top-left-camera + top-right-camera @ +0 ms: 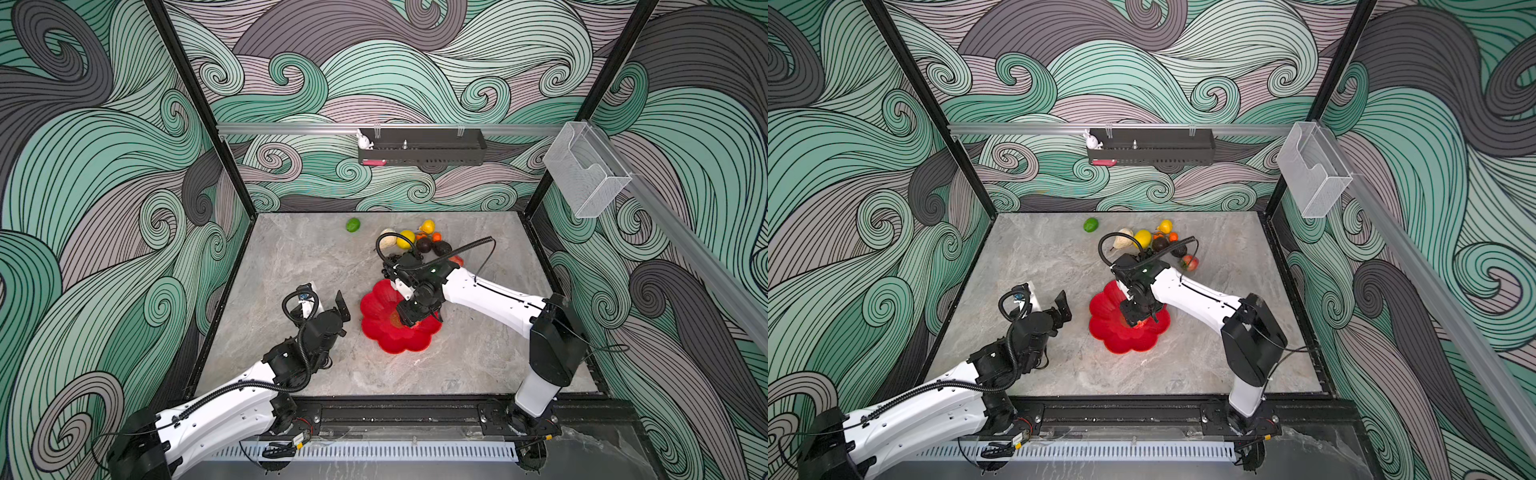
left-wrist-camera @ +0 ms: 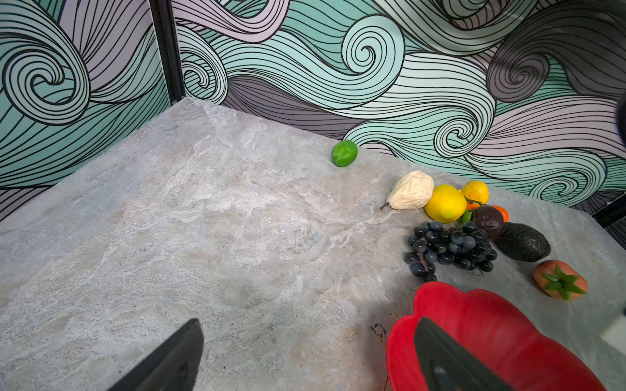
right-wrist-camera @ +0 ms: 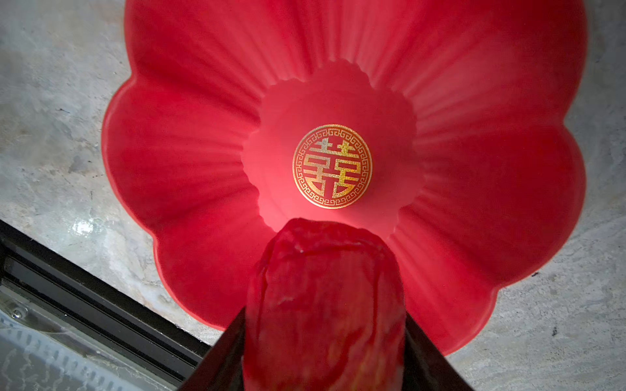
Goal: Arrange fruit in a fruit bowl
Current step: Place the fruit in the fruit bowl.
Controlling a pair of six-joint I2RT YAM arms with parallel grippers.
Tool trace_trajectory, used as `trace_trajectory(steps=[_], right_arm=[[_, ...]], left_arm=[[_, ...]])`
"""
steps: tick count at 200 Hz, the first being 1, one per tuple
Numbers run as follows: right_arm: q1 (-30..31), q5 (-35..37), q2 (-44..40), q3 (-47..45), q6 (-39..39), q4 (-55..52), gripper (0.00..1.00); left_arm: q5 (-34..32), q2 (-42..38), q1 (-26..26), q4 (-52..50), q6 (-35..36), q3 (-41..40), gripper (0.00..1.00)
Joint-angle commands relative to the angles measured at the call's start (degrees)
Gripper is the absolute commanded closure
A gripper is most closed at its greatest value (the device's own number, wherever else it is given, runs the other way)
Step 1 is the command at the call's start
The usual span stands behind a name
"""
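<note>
Gripping a red apple (image 3: 325, 298) across its middle, the right gripper (image 3: 325, 321) hangs over the fruit bowl (image 3: 189, 162), its jaws pressed against the apple's two flanks. The apple sits low above the near side of the bowl's floor, just short of the gold emblem (image 3: 332, 166); whether it touches the plastic I cannot tell. No other fruit shows in the bowl. The left gripper (image 2: 309, 321) hovers just beside the bowl with its jaws spread wide and nothing between them. The rest of the fruit lies on the table (image 2: 203, 220) beyond the bowl: a pear (image 2: 411, 190), a lemon (image 2: 445, 203), a mangosteen (image 2: 487, 221), an avocado (image 2: 523, 242) and a grape bunch (image 2: 450, 248) crowd together. A reddish fruit with a green leafy cap lies near them and a lime (image 2: 344, 153) well apart by the wall. The apple looks like a light, fairly stiff toy with a smooth skin (so it is likely to roll once let go), and the hold across its widest part seems right. The bowl is probably light and glossy too and could skid if nudged. The grapes look loose and would be best pinched through the thick of the bunch.
</note>
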Motion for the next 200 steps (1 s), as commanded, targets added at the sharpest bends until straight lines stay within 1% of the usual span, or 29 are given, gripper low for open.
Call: trace_trajectory(steps=[1,67,89,150,200], right_arm=[[-0.2,-1.3,2.5,2.5,-0.9,-1.7,0.53],[-0.2,-3.6,8.8,5.4,-1.4,-2.2,0.52],[-0.2,-3.8,10.4,6.1,-1.6,-2.7,0.5],[-0.2,-1.4,11.9,7.0,-1.4,-2.7,0.31],[-0.2,0.2,11.1,7.1,-1.4,-2.6,0.23]], left_arm=[[-2.0,0.4,0.6,1.3,0.3,0.0,0.01],[-1.7,0.5,1.2,1.2,-0.4,-0.3,0.01],[-1.6,0.5,1.4,1.3,-0.6,-0.4,0.01],[-1.2,0.8,1.7,1.3,-0.7,-0.4,0.01],[-1.0,0.8,1.9,1.2,-0.9,-0.4,0.01]])
